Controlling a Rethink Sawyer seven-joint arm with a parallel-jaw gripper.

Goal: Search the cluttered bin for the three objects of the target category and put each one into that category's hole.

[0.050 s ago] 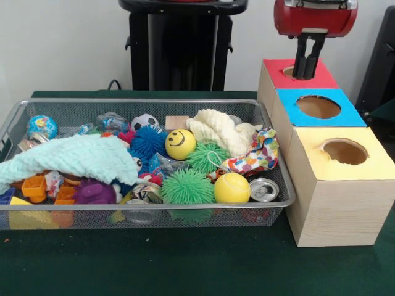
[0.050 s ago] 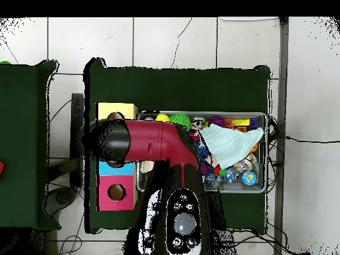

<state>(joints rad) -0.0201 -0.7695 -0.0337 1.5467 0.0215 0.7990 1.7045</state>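
My gripper (image 1: 307, 73) hangs straight down over the red-topped box (image 1: 321, 79), with its tips at the rim of that box's round hole. I see nothing in it. The wire bin (image 1: 154, 102) holds a yellow smiley ball (image 1: 180, 143), a yellow tennis ball (image 1: 232, 187), two green spiky balls (image 1: 187, 187), a blue spiky ball (image 1: 148, 142), a small soccer ball (image 1: 145, 121), a globe ball (image 1: 42, 126) and a drink can (image 1: 264, 189). In the overhead view the red arm (image 2: 153, 143) covers the gripper.
Three wooden boxes stand in a row right of the bin: red, blue-topped (image 1: 345, 115) and yellow-topped (image 1: 370, 164), each with a hole. A mint cloth (image 1: 74, 157), cream knit (image 1: 219, 129) and patterned cloth (image 1: 259, 154) lie over things in the bin.
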